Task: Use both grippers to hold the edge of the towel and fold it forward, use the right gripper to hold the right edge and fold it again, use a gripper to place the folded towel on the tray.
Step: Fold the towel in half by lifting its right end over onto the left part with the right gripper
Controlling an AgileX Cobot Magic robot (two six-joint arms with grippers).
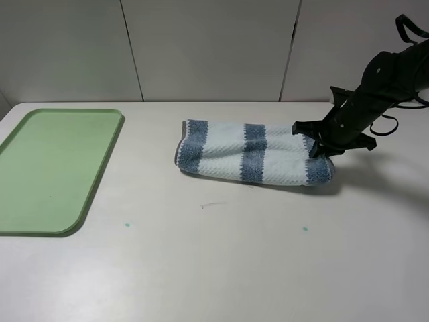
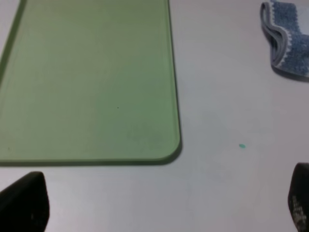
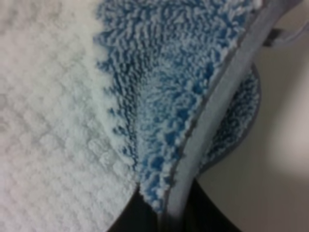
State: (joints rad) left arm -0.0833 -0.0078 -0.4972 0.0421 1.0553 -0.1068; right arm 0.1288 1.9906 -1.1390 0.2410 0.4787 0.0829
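The striped towel (image 1: pixel 255 153) lies folded in a long band in the middle of the table. My right gripper (image 1: pixel 318 151) comes in from the right and is shut on the towel's right end. Up close, the grey-edged blue corner of the towel (image 3: pixel 159 96) is pinched between the dark fingers of the right gripper (image 3: pixel 169 218). The green tray (image 1: pixel 53 168) lies bare at the far left. My left gripper (image 2: pixel 161 205) is outside the high view. It hovers open over the table just off the tray's (image 2: pixel 87 82) rounded corner, with the towel's left end (image 2: pixel 287 41) well away from it.
Small green specks (image 1: pixel 127 224) (image 1: pixel 305 229) dot the white tabletop in front of the towel. Grey wall panels close off the back edge of the table.
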